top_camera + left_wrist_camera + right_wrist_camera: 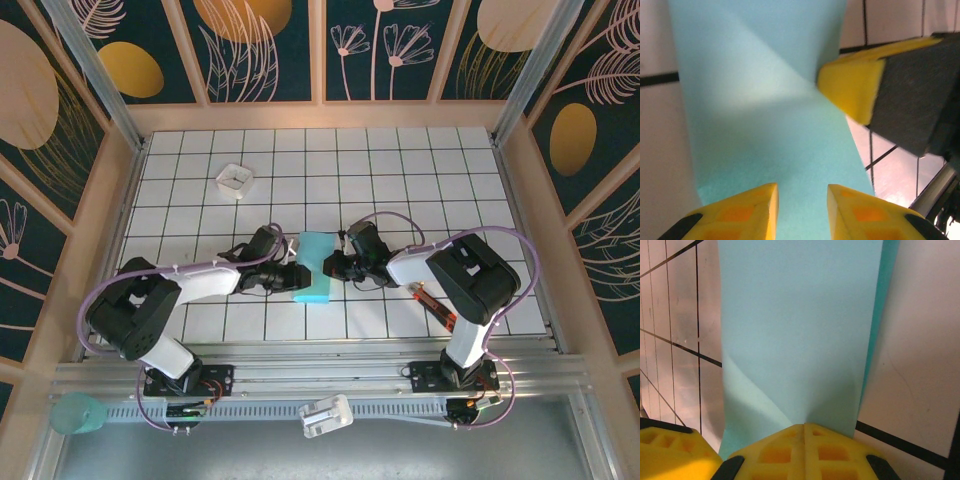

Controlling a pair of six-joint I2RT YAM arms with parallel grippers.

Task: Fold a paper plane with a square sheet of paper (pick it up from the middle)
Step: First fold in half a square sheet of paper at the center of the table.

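Note:
The square sheet of paper [313, 264], turquoise-blue, lies folded into a narrow band on the tiled table between my two grippers. In the left wrist view the paper [765, 115] shows a diagonal crease. My left gripper [291, 276] [802, 205] hovers at the band's left side, its yellow jaws apart with nothing between them. From the other side my right gripper [336, 265] [804, 432] is shut, and its joined tip presses down on the paper [800, 325] where the crease ends. Its fingers [852, 87] also show in the left wrist view.
A small white square tray [235, 179] stands at the back left. A red-and-black pen-like tool [437, 308] lies by the right arm's base. The rail at the near edge carries a teal cup [78, 413] and a white part [325, 414]. Panel walls enclose the table.

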